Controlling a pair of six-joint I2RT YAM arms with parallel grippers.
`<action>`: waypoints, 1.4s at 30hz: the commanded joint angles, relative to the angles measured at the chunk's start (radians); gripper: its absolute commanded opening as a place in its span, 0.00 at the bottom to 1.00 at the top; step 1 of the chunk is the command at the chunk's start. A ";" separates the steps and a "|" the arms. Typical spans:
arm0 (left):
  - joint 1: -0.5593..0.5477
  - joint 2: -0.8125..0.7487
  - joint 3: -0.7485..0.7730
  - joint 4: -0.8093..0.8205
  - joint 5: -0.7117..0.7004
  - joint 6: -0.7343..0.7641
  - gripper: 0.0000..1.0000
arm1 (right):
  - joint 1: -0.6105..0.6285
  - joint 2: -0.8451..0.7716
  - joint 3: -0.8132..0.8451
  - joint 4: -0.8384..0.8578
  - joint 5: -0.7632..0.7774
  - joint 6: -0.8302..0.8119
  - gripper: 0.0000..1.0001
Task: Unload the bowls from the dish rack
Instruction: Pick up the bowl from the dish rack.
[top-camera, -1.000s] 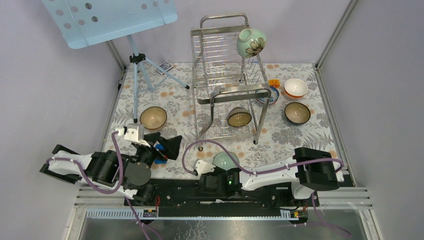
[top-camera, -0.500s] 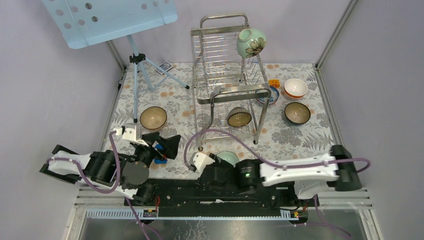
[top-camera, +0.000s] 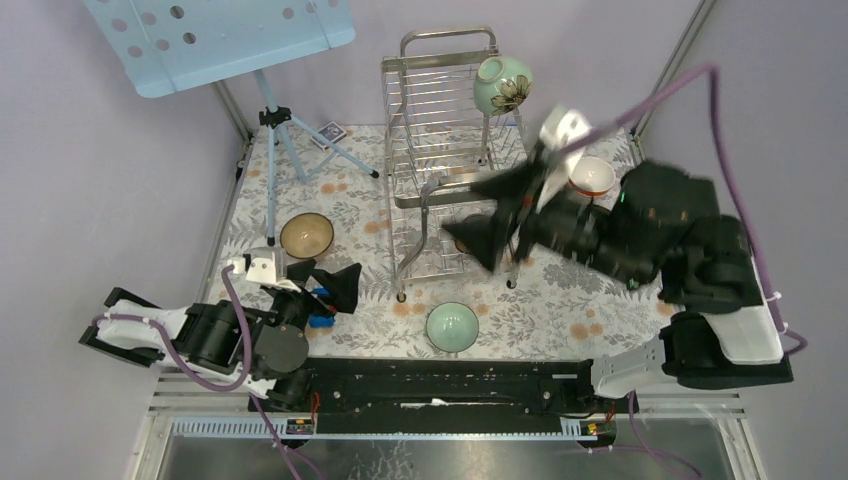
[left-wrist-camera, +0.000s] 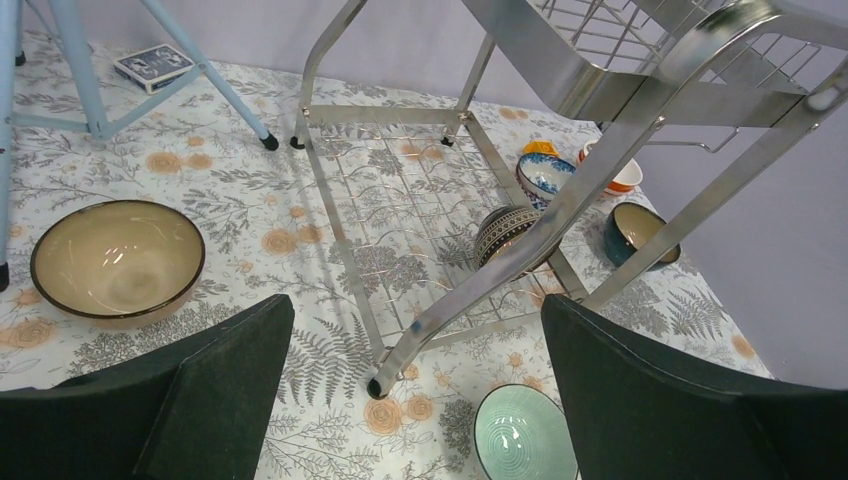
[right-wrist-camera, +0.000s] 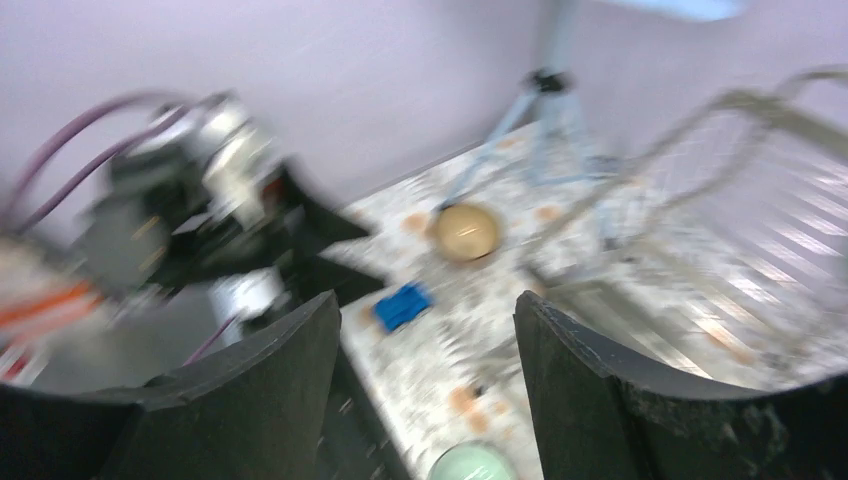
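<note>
The steel dish rack stands mid-table. A pale green bowl leans on its top tier. A dark patterned bowl lies on the lower tier. A second pale green bowl sits upright on the table in front of the rack. A brown bowl sits at the left. The orange-white bowl, blue-and-white bowl and dark teal bowl sit right of the rack. My right gripper is open and empty, raised over the rack's front. My left gripper is open and empty, raised at the front left.
A pale blue perforated stand on a tripod stands at the back left, with a card deck beside it. A small blue object lies by my left gripper. Pale lavender walls close in both sides.
My right arm has risen from the front edge almost straight up, leaving the pale green bowl on the table. The left arm has barely moved.
</note>
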 joint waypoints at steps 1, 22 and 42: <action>0.002 0.055 0.066 0.015 -0.052 0.014 0.99 | -0.275 0.127 0.129 0.000 0.018 -0.055 0.72; 0.002 0.008 0.012 0.013 -0.017 -0.037 0.99 | -1.665 0.080 -0.783 1.458 -0.961 1.264 0.86; 0.002 0.013 -0.023 0.009 -0.005 -0.096 0.99 | -1.571 0.475 -0.670 1.886 -1.168 1.686 0.79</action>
